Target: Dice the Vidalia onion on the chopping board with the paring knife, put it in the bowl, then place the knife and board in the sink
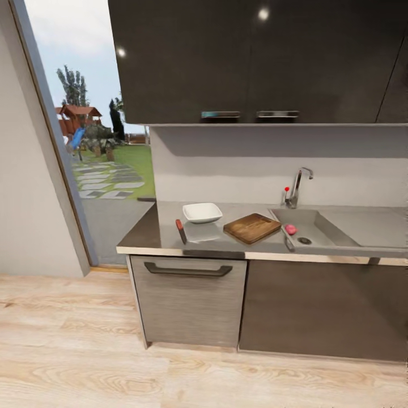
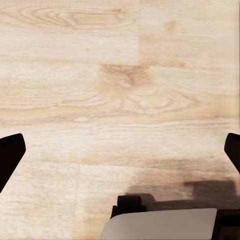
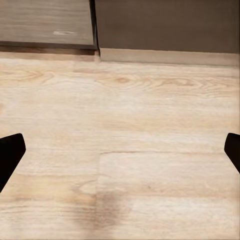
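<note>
On the bench [image 1: 170, 241]: paring knife [image 1: 181, 231], white bowl [image 1: 202, 212], chopping board [image 1: 252, 228]; onion [image 1: 290, 229] inside sink [image 1: 334, 226]; both fingers [image 2: 10, 155] [image 3: 10, 155] spread wide over floor [image 1: 85, 351].

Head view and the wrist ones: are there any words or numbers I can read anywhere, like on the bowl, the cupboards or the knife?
None: no letters, numbers, brands or signs can be read in these pictures.
The bowl, chopping board, paring knife and cabinet fronts are plain.
The wood floor bears only grain.
A pale smudge on a cabinet front is too blurred to read as text.
</note>
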`<state>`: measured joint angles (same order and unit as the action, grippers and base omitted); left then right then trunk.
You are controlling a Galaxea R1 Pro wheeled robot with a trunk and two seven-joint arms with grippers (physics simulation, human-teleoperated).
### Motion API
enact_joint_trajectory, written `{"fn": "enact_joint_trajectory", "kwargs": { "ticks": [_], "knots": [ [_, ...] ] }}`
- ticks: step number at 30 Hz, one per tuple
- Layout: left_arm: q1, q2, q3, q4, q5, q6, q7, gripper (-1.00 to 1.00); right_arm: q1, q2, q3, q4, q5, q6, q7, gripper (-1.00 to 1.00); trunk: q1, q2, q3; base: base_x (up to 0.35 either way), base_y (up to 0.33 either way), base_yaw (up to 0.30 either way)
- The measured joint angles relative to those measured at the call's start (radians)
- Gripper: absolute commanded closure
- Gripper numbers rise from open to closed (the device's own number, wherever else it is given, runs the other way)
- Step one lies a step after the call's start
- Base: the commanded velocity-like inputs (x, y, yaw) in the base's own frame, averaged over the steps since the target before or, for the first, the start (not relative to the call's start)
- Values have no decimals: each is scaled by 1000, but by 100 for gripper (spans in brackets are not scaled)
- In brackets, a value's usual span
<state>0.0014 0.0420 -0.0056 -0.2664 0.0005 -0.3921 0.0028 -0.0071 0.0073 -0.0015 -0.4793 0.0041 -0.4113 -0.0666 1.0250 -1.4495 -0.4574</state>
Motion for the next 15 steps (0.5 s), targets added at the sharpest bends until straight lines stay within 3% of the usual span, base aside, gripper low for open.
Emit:
{"fn": "enact_joint_trajectory", "kwargs": {
  "ticks": [8,15],
  "knots": [
    [0,-1,3,-2,6,0,0,-100,0,0,0,0,0,0,0,-100,0,0,0,-11,-3,-10],
    [0,-1,7,-1,8,1,2,-100,0,-6,0,0,0,0,0,-100,-27,49,22,0,0,0]
  ]
}}
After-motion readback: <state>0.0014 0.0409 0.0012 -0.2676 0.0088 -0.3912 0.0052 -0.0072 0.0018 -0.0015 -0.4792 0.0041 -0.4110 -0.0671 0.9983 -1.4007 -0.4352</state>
